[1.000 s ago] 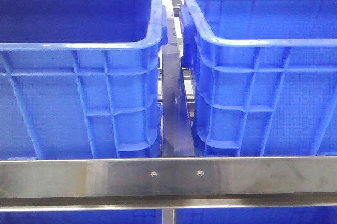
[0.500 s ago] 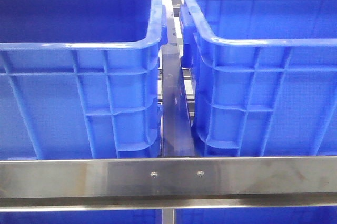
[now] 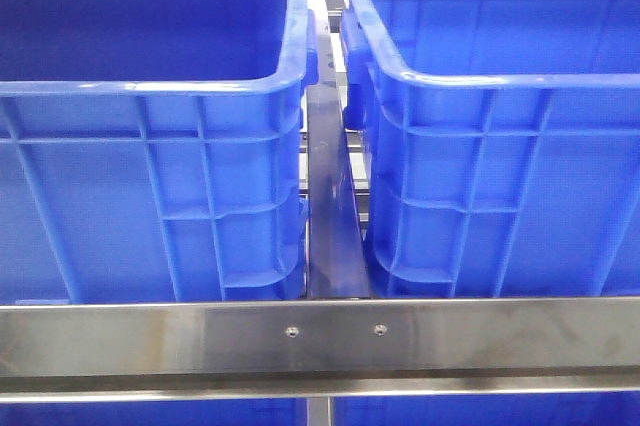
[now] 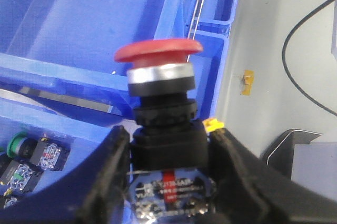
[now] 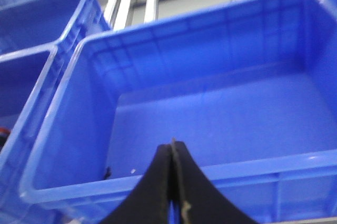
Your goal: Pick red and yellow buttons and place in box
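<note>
In the left wrist view my left gripper (image 4: 168,141) is shut on a red button (image 4: 158,51). It has a red mushroom cap, a silver ring and a black body, and stands upright between the black fingers (image 4: 108,166). It hangs above a blue box (image 4: 89,29). A tiny yellow bit (image 4: 213,124) shows by one finger; I cannot tell what it is. My right gripper (image 5: 172,148) is shut with nothing in it, over the near rim of another blue box (image 5: 210,50). The front view shows two blue boxes (image 3: 150,96) (image 3: 480,86) and no gripper.
Green-capped buttons (image 4: 16,144) and other switch pieces (image 4: 50,153) lie in a blue crate below the left gripper. A steel rail (image 3: 320,336) crosses the front of the two boxes. Grey floor with a black cable (image 4: 300,77) lies beside the crates.
</note>
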{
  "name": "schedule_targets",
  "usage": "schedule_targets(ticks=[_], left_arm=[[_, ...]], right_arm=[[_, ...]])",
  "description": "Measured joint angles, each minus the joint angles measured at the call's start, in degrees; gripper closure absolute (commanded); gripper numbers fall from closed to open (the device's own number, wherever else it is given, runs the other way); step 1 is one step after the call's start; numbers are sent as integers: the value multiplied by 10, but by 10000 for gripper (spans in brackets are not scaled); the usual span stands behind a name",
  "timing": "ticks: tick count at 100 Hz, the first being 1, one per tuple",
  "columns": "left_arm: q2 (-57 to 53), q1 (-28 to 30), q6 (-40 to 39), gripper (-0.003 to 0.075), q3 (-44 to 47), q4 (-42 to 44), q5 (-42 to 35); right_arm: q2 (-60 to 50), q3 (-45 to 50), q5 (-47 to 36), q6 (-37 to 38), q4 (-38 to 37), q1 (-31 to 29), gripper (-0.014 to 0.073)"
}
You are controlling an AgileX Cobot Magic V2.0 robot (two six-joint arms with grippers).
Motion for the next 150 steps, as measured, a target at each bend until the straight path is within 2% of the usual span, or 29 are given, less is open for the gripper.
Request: schedule_targets(ticks=[16, 23, 35, 47, 54, 66, 75, 101, 115, 129, 150], left_arm=[[0, 0, 0, 739, 0, 0, 0], [0, 0, 0, 739, 0, 0, 0], [0, 0, 0, 739, 0, 0, 0], [0, 0, 0, 739, 0, 0, 0], [0, 0, 0, 739, 0, 0, 0], [0, 0, 0, 739, 0, 0, 0], [0, 0, 0, 739, 0, 0, 0], [0, 0, 0, 739, 0, 0, 0], [0, 0, 0, 739, 0, 0, 0], [0, 0, 0, 739, 0, 0, -1], [0, 0, 0, 739, 0, 0, -1]], right_arm=[[43, -22, 33, 1, 16, 0, 655], [52, -22, 40, 1, 16, 0, 610], [57, -22, 43, 1, 20, 0, 431], [57, -22, 43, 2, 47, 0, 183], [57, -22, 43, 2, 74, 0, 110], [58, -22, 43, -9, 139, 0, 108], [68, -22, 43, -49, 204, 0, 108], [173, -22, 110, -270, 498, 0, 108], [237, -22, 152, -379, 628, 0, 108], [280, -22, 176, -438, 698, 0, 108], [308, -22, 194, -459, 722, 0, 108]])
